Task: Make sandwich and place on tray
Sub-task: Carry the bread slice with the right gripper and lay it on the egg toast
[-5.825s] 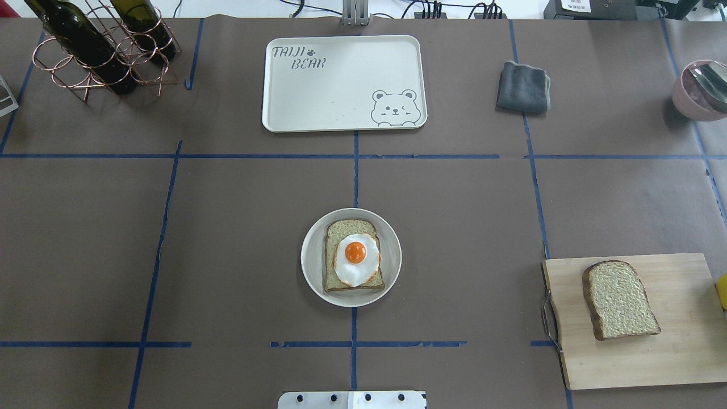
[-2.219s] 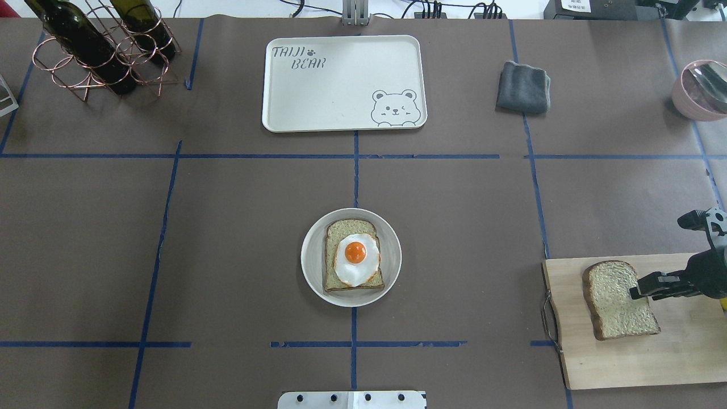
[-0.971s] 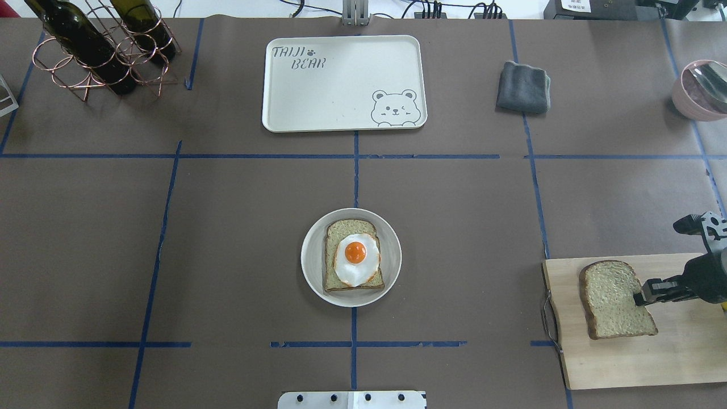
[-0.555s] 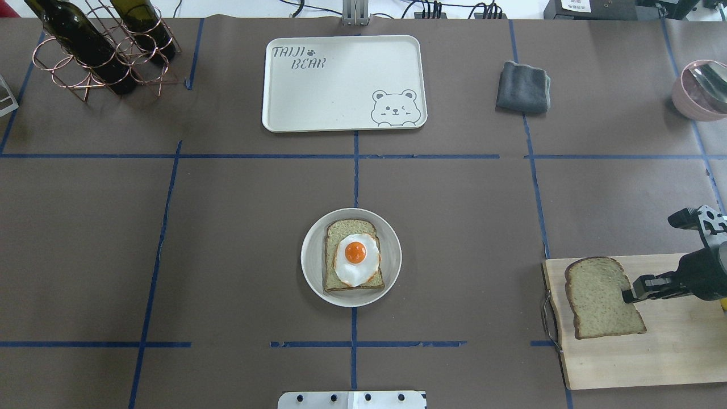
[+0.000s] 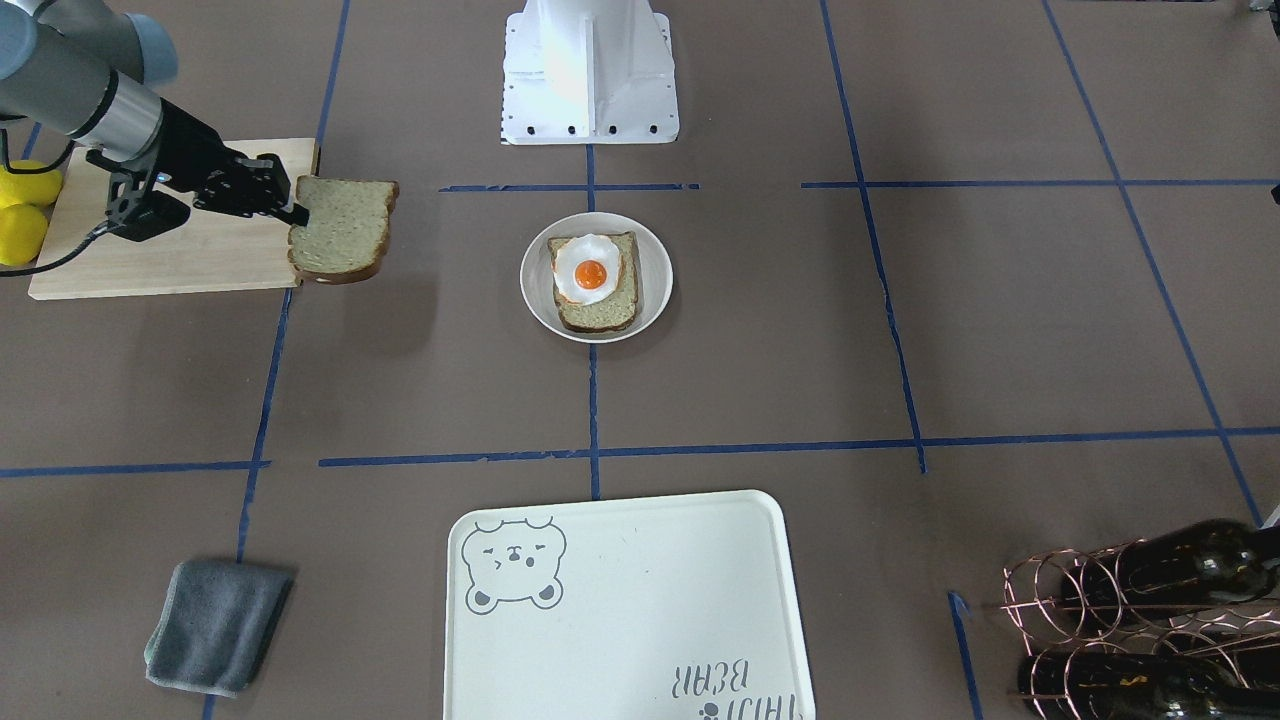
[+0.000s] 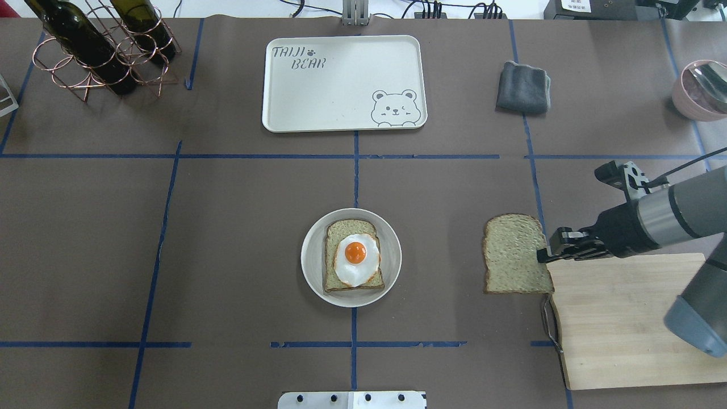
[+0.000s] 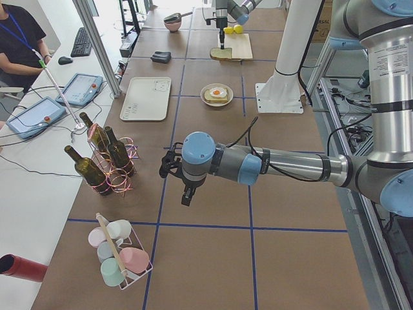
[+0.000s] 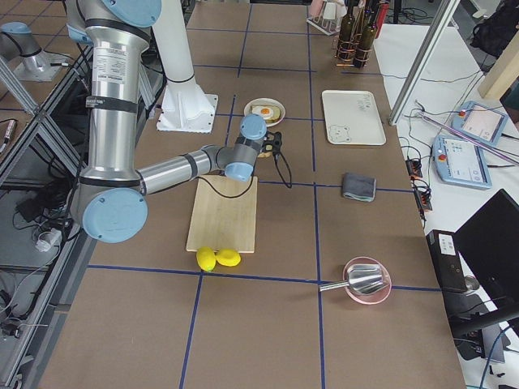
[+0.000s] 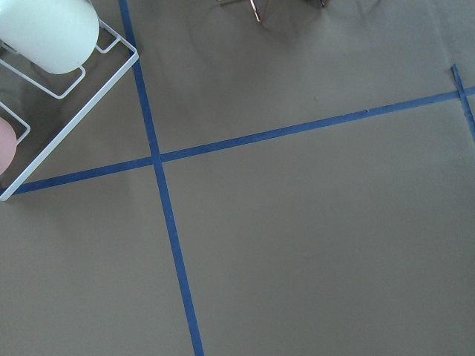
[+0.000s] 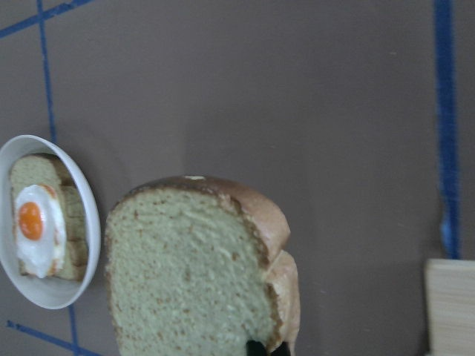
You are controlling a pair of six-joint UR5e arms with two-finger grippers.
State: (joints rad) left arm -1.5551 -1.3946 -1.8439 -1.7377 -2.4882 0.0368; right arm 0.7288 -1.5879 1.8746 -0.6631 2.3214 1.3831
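Left gripper [image 7: 186,195]: hangs over bare table at the robot's far left, near the cup holder and well apart from the food. Only the left side view shows it, so I cannot tell whether its jaws are apart or together.
Wine rack [image 6: 96,51]: far left corner, unmoved, no part in this step.
Tray [image 6: 341,85]: far centre, with nothing on it, just as it was seconds ago; the sandwich's final place is still unused.
Dish [image 6: 309,267]: centre of the table, same spot as before.
Bottom bread slice [image 6: 341,228]: lies flat in the dish.
Fried egg [image 6: 356,258]: sits on that slice, uncovered, so the sandwich is only half built.
Top bread slice [image 6: 515,254]: lay flat on the board a few seconds ago. It is now lifted, has cleared the board's left edge and hangs over the table between board and dish.
Right gripper [image 6: 542,257]: clamped on the slice's right edge, having carried it leftward in the last half second.
Cutting board [image 6: 619,329]: right of the slice, now bare.
Meaning: pick-up is done and transport is under way; capping the egg likely comes next, then moving the dish to the tray.
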